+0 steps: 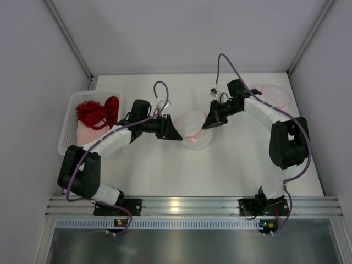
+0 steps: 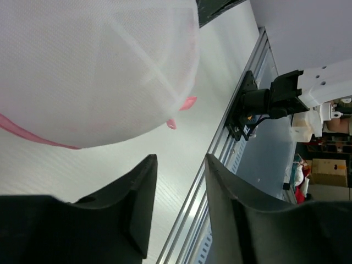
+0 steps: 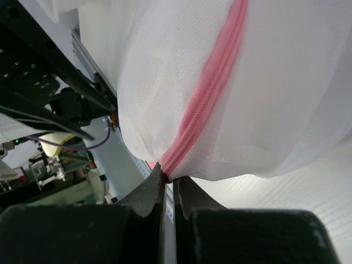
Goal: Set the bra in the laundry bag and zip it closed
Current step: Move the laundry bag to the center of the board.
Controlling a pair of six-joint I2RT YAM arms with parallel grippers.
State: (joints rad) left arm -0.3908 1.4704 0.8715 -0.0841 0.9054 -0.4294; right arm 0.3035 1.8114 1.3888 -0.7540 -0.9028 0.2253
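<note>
Just ahead of the left fingers, the laundry bag bulges as a dome of white mesh. Those fingers stand apart with nothing between them, and I see them clear of the mesh. A small pink tab sticks out from the bag's edge on the side nearest them. The right fingers are pressed together, pinching the bag at the near end of its pink zipper, which runs away from the fingertips across the mesh. From above, the bag hangs between the two sets of fingers above the counter. I cannot tell whether anything is inside it. The red bra lies in the white basket, well apart from the left fingers, back past that arm's wrist. A second mesh bag lies flat beyond the right fingers.
</note>
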